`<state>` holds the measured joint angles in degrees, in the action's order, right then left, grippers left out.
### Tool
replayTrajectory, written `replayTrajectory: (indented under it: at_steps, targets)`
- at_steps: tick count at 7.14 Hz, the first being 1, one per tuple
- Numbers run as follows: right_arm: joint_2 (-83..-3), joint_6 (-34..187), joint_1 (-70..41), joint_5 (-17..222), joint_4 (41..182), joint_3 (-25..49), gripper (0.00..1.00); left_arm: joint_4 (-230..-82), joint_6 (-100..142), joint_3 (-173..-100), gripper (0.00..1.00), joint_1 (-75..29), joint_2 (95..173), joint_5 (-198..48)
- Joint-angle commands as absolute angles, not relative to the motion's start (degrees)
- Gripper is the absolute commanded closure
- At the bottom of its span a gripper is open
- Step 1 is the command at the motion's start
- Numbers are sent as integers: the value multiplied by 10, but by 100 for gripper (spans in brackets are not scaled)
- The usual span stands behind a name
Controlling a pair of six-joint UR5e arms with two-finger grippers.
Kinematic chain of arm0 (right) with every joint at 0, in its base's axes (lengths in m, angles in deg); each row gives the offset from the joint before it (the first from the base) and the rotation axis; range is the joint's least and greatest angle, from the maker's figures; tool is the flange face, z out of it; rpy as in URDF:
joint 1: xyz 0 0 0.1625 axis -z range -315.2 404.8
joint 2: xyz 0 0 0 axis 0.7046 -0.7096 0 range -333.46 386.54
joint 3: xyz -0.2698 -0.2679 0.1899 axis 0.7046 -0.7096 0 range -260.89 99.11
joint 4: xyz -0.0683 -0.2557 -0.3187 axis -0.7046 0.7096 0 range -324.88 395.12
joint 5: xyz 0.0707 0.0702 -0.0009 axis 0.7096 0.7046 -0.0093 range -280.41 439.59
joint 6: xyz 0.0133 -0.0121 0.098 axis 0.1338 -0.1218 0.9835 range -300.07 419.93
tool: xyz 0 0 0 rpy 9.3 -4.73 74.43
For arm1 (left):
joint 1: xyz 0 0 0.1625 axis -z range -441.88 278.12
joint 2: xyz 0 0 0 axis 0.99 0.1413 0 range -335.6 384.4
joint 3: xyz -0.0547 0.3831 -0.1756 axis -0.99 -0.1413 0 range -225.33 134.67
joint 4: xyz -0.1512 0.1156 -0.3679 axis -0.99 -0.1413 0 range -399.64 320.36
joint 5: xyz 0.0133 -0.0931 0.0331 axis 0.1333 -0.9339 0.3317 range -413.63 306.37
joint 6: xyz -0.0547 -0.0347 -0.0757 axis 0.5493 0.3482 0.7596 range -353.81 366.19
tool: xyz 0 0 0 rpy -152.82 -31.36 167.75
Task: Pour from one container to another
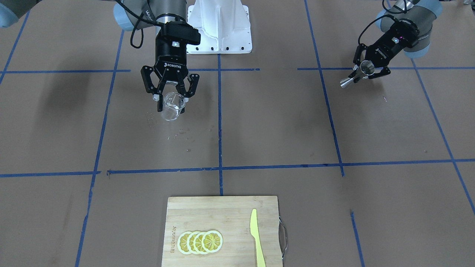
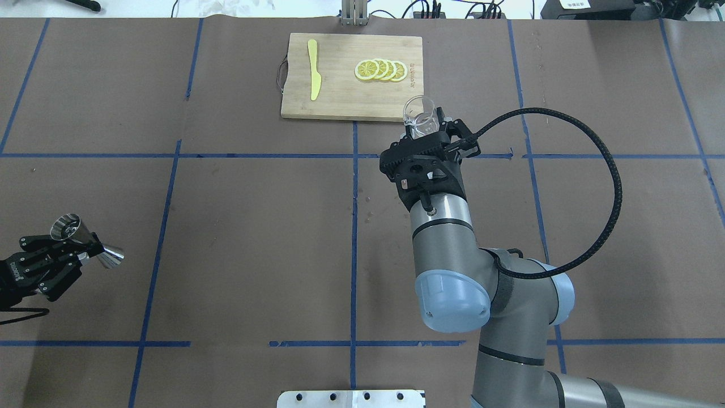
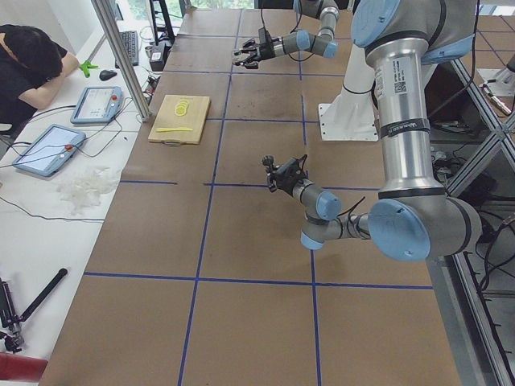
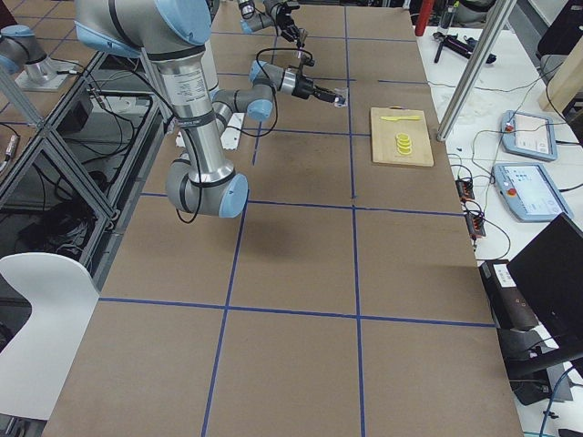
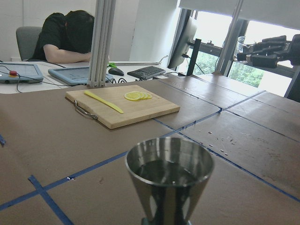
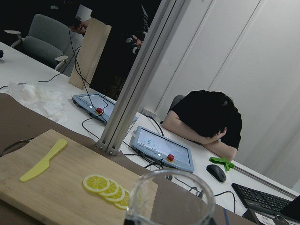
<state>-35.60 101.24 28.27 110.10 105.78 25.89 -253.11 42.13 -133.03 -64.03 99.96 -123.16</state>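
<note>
Stretches the right arm forward over the middle of the table, wrist level, right gripper pointing away from the base. Pinches the glass cup between both fingers, up off the surface. Swings the left arm wide to its own side, elbow low. Clamps the left gripper round the jigger at the waist, clear of the table. Holds the two grippers well apart.

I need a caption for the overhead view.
Right gripper holds the glass cup, left gripper the metal jigger, far apart; lemon slices and knife on the cutting board.
</note>
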Motion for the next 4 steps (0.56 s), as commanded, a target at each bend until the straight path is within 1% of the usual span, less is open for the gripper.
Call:
replayTrajectory:
  at_steps: [1,3,4]
  targets:
    - [-356,1012,283,1101,1058,260,100,-2536,400,-1324,100,-765,995,-1021]
    - [-356,1012,283,1101,1058,260,100,-2532,363,-1315,100,-851,993,-824]
    - [-356,1012,283,1100,1058,261,100,-2532,356,-1316,100,-869,995,-782]
